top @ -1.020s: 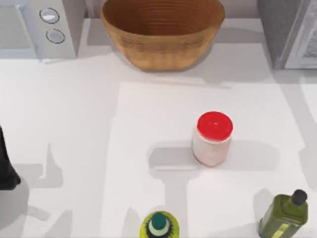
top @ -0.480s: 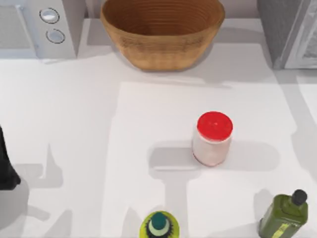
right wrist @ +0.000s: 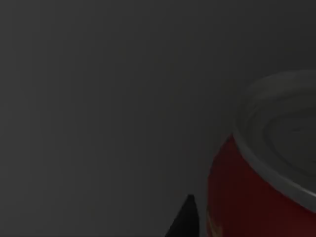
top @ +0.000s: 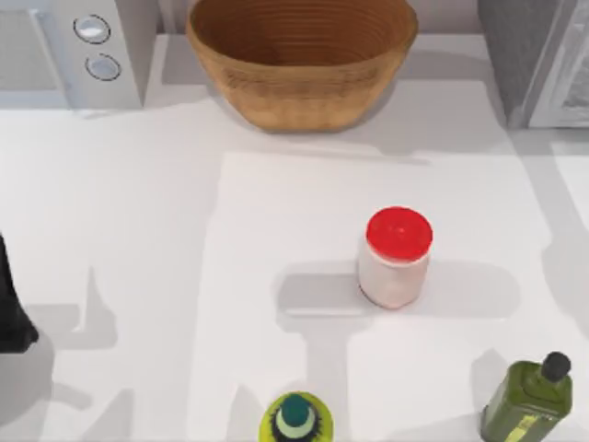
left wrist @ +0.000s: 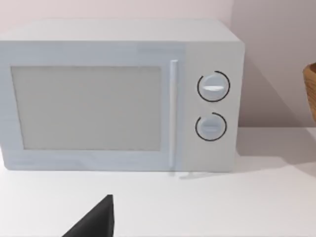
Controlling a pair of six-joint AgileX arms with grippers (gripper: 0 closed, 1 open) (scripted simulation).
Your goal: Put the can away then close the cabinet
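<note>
Can (right wrist: 256, 197), red with a silver top, sits against a dark grey interior in the right wrist view, apparently inside the cabinet (top: 538, 55) at far right. Whether the right gripper's fingers grip or have released it cannot be told; closing the door remains. Left arm (top: 11, 313) is parked at the left edge.

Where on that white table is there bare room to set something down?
The widest bare patch lies between the microwave, the basket and the red-lidded jar. Another runs from the jar to the cabinet. The front edge is more crowded: green-capped bottle, olive oil bottle.

Table (top: 138, 230) evenly bright; soft grey shadows fall left of jar (top: 396, 258). Right wrist view dim, can (right wrist: 261, 197) close.
</note>
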